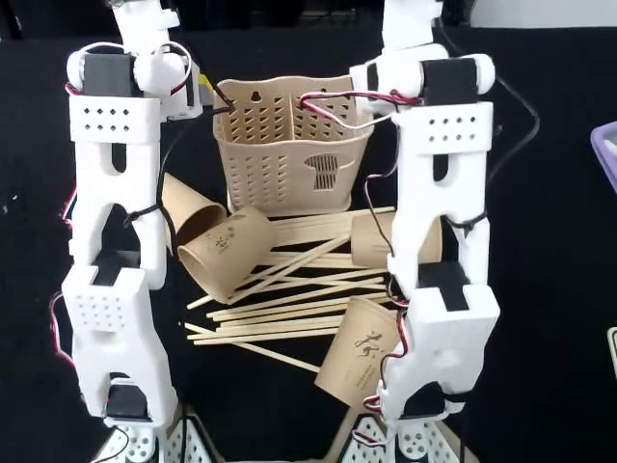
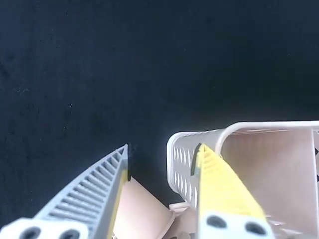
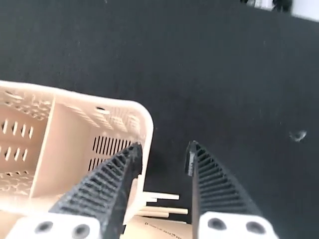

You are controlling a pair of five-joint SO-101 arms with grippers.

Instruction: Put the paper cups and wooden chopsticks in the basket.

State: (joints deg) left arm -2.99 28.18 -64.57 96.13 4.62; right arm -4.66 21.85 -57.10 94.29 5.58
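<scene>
Both arms point(image 1: 114, 289) flank basket point(image 1: 289, 164), fingers point(image 2: 219, 184) apart.

Matte black tabletop point(image 1: 540, 289), faint specks, pale wall strip point(image 1: 549, 12) behind, purple object point(image 1: 606, 154) at one edge

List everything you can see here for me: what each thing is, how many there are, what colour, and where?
paper cups: four, brown, lying on their sides in front of the basket, two toward the left arm, two by the right arm
chopsticks: many, too tangled to count, pale wood, in a loose pile among the cups
basket: one, beige, with holes in its walls, upright at the back between the arms
purple thing: one, cut off at the high view's right edge, cannot tell what it is
table: one, black top, under everything
arms: two, white, side by side
left gripper: one, grey and yellow fingers, open, by a basket corner
right gripper: one, black fingers, open, by another basket corner
</scene>
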